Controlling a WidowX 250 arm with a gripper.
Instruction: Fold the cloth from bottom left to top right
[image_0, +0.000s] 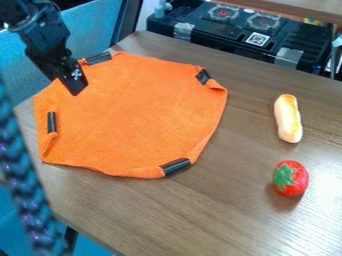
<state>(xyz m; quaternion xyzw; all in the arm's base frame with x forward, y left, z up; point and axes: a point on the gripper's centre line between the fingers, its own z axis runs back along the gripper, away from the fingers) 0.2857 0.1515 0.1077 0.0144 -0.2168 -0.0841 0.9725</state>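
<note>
Gripper (76, 86) at upper left, over the cloth's upper-left part; can't tell if open or closed, or whether it touches the fabric. Orange cloth (133, 115) spread mostly flat on the wood-grain table (247, 220), left and centre, unfolded apart from small curled corners. Four dark strips on its edge: top left, top right, left, bottom right. Right of the cloth: toy bread roll (288, 119), toy strawberry (290, 178) just below it. Black toy stove (234, 31) behind.

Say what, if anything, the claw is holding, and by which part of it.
Nothing, as far as can be seen: the claw is over the upper-left part of the cloth, which shows no pinch or lift there.
</note>
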